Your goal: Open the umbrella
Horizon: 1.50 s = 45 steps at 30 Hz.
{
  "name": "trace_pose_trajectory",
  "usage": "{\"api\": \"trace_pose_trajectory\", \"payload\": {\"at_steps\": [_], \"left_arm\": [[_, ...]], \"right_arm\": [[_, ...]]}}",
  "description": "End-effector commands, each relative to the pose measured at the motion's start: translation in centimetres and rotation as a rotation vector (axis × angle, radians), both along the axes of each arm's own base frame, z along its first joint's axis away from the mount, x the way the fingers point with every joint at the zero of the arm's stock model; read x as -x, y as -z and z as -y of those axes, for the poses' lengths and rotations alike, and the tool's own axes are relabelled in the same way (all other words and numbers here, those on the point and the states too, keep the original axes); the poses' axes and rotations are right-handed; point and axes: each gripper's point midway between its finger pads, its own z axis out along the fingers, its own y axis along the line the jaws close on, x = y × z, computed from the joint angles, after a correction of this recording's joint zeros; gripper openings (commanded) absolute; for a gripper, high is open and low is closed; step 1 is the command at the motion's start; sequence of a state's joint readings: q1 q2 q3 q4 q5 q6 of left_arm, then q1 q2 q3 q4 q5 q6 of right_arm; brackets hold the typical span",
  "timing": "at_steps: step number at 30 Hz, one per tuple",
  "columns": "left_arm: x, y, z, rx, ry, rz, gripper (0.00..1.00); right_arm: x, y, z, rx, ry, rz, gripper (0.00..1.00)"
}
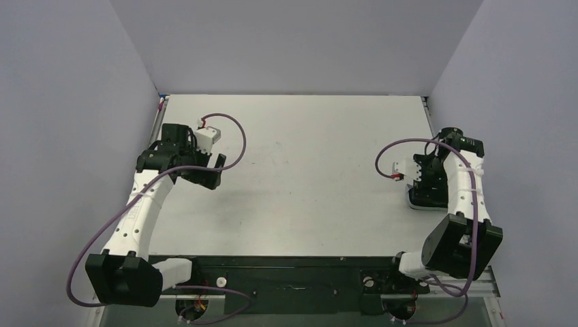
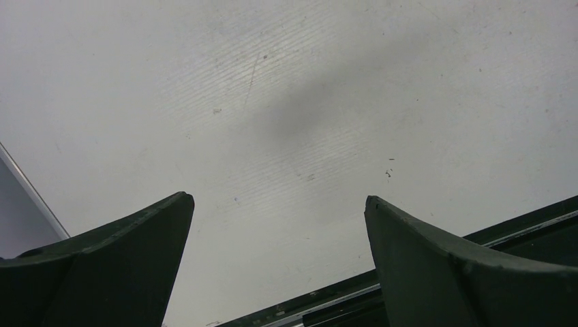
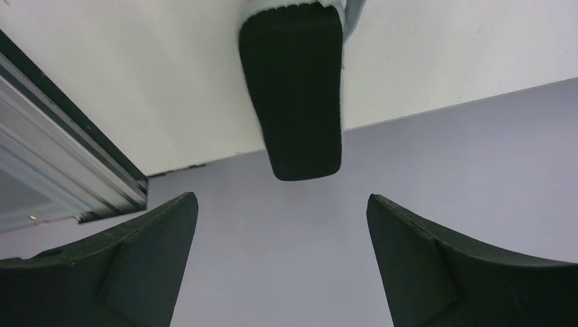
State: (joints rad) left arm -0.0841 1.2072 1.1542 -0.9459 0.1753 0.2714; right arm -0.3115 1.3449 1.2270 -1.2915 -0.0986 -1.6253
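No peach-tan umbrella shows in any view. My left gripper point(image 1: 215, 170) hangs open and empty over the left part of the white table point(image 1: 300, 177); in the left wrist view the left gripper point(image 2: 276, 199) has only bare table between its fingers. My right gripper point(image 1: 424, 189) is at the table's right edge, largely hidden under its own arm. In the right wrist view the right gripper point(image 3: 281, 196) is open and empty. A dark oblong thing with a light grey rim point(image 3: 294, 88) lies just beyond the fingertips, apart from them. It also shows in the top view point(image 1: 416, 199).
Grey walls close in the table on the left, back and right point(image 1: 491, 82). The right wall fills the lower half of the right wrist view point(image 3: 443, 150). A black rail point(image 1: 293, 262) runs along the near table edge between the arm bases.
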Motion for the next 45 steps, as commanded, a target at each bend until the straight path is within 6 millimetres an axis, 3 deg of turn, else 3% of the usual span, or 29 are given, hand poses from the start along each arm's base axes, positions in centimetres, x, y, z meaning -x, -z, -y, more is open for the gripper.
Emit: {"api": "trace_pose_trajectory", "payload": {"at_steps": [1,4,13,19,25,27,28,30,33,36,45], "left_arm": [[-0.7,-2.1,0.7,0.016,0.036,0.089,0.97],[-0.7,-2.0,0.7,0.012,0.033,0.092,0.97],[-1.2,-1.6,-0.5,-0.047,-0.006,0.077,0.97],[-0.4,-1.1,-0.7,-0.053,-0.017,0.027,0.97],[0.4,-0.8,-1.7,-0.099,-0.041,0.03,0.97],[0.6,-0.7,-1.7,-0.095,-0.044,0.032,0.97],[0.8,-0.7,-1.7,-0.091,-0.047,0.034,0.97],[0.9,-0.8,-1.6,-0.079,-0.062,0.044,0.97],[1.0,-0.9,-1.4,-0.047,-0.087,0.065,0.97],[0.8,-1.4,-0.3,0.034,-0.108,0.107,0.97],[0.5,-3.7,4.5,0.438,-0.094,0.401,0.97]], "right_arm": [[-2.3,-0.6,4.1,0.142,-0.125,-0.048,0.89],[-3.1,-0.2,5.6,0.166,-0.144,-0.087,0.89],[-3.9,4.9,8.4,0.194,-0.187,-0.208,0.9],[-4.6,8.3,8.4,0.154,-0.172,-0.244,0.92],[-4.2,11.1,6.7,0.09,-0.164,-0.283,0.89],[-4.0,11.9,5.8,0.063,-0.161,-0.29,0.82],[-4.0,12.1,5.2,0.053,-0.158,-0.292,0.71],[-4.1,12.4,3.9,0.031,-0.154,-0.288,0.63],[-4.4,12.5,0.7,-0.024,-0.189,-0.281,0.53],[-4.6,12.4,-2.3,-0.066,-0.205,-0.275,0.48],[-4.9,11.2,-14.5,-0.187,-0.359,-0.234,0.43]]}}
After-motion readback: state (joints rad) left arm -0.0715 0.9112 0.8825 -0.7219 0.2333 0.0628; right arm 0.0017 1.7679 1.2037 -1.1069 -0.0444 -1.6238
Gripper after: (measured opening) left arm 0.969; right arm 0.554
